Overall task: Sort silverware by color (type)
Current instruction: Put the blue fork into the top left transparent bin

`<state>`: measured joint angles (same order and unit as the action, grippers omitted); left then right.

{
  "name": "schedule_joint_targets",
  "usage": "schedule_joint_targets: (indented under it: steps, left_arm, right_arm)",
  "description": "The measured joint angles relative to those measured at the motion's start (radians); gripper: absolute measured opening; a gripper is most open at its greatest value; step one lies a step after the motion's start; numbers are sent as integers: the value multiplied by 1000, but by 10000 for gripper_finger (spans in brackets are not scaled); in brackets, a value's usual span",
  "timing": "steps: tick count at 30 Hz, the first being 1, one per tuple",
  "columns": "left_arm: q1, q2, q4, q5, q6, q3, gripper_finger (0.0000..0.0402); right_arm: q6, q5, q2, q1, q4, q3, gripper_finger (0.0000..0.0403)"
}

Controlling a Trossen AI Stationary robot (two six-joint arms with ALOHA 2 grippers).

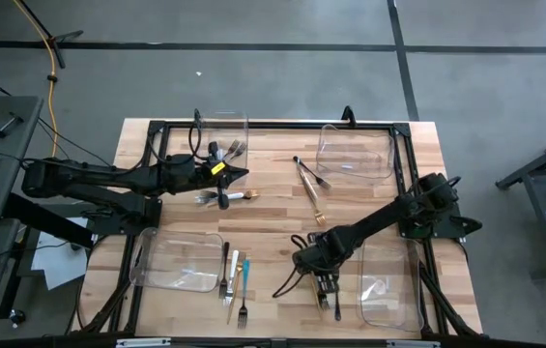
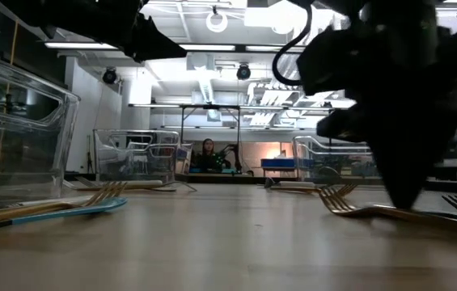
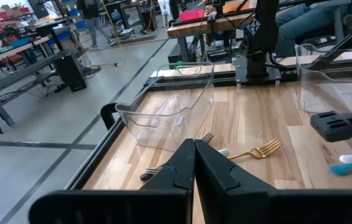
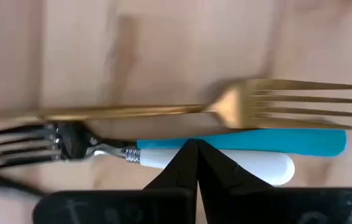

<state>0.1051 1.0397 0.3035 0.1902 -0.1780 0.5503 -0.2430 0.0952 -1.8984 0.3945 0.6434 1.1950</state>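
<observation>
Silverware is seen scattered loose across the wooden counter; a gold metal fork, a teal handle and a white-handled dark fork lie touching under the right pincer, pressed together, empty. The left pincer, likewise pressed together, is held near the far edge. Forks are seen in the far-left clear rectangular plastic bin; sorting is judged barely begun.

Pale wooden counter with four clear bins (one near each corner) and scattered silverware.
</observation>
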Motion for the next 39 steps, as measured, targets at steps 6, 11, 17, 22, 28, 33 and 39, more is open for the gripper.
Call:
schedule_joint_targets:
  steps: [6,11,17,22,28,33,39]
  left_arm:
    - [0,0,-8,0,0,0,0]
    - [0,0,-14,0,-3,0,0]
    - [0,0,-15,0,-8,0,0]
    - [0,0,-15,1,-9,0,0]
    - [0,0,-15,1,-9,0,0]
    - [0,0,-15,1,-9,0,0]
    - [0,0,-15,4,-9,0,0]
  right_arm:
    - [9,-17,0,-34,-20,0,0]
    - [27,-17,1,-37,58,2,0]
    - [17,9,2,-35,157,2,0]
    - [20,15,4,-34,182,5,0]
    - [35,7,29,-36,197,60,0]
    - [-79,15,33,-36,186,100,0]
    - [-407,97,34,-34,127,99,10]
